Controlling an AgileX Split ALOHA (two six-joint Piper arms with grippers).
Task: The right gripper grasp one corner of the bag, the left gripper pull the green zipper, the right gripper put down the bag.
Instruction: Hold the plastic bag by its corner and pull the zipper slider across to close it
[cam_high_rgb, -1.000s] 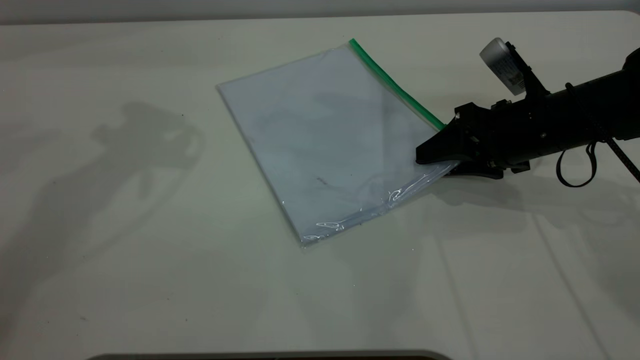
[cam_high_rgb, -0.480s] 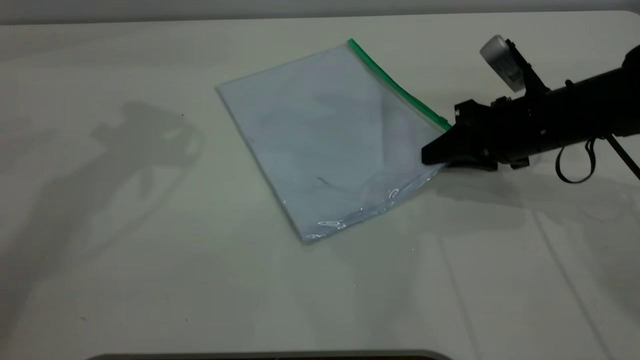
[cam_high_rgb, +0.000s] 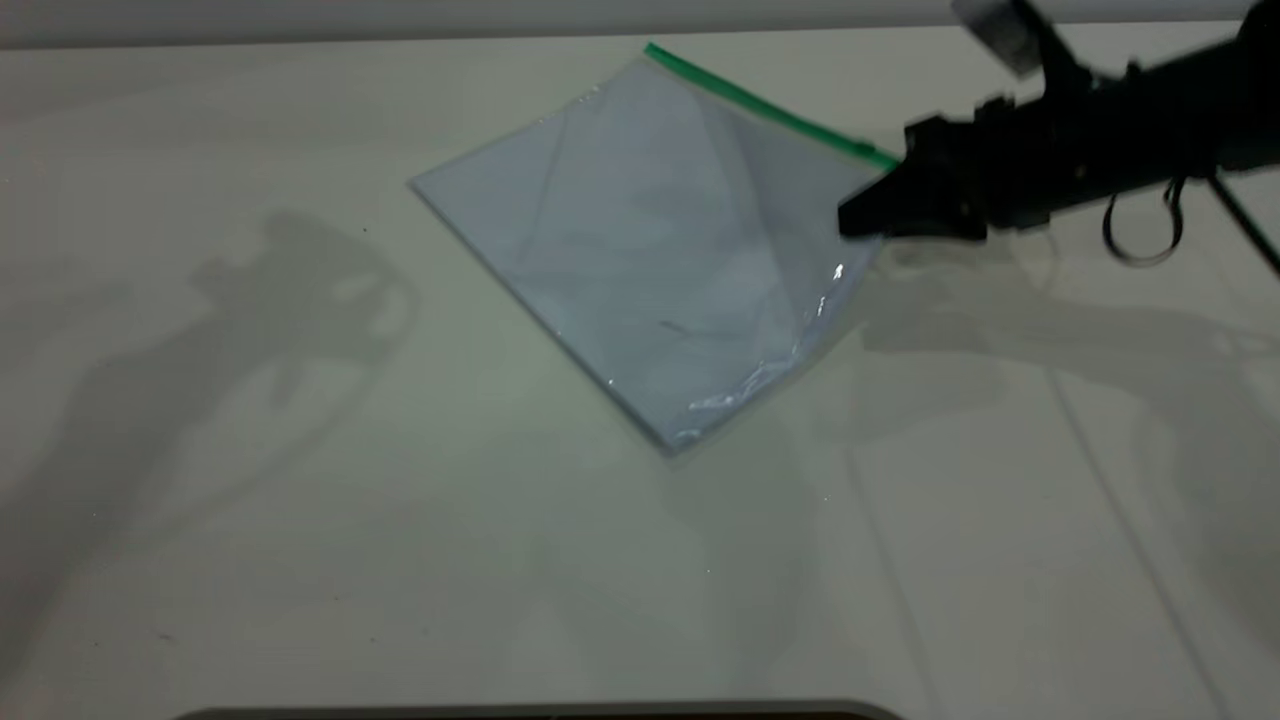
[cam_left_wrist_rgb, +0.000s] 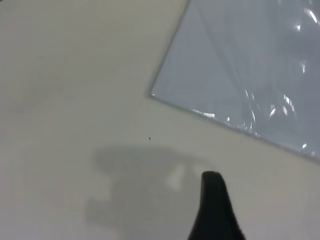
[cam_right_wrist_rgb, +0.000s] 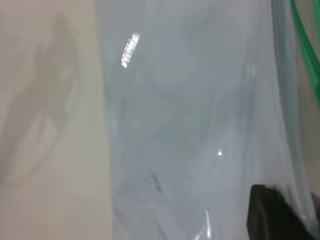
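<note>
I have the right hand (cam_high_rgb: 862, 215) pinching the bag (cam_high_rgb: 650, 240) at the corner (cam_high_rgb: 872, 185) where the green zipper (cam_high_rgb: 760, 100) ends, and that corner is raised off the tabletop (cam_high_rgb: 300, 500) while the far plain corner rests on it. The bag hangs tilted, creased down its middle. To do this well I want the corner held just high enough that the zipper edge runs taut and reachable, without dragging the bag sideways or tearing the pinch loose. The left hand (cam_left_wrist_rgb: 212, 192) hovers over bare tabletop near a plain corner, well apart from the zipper; I cannot tell how its fingers stand.
</note>
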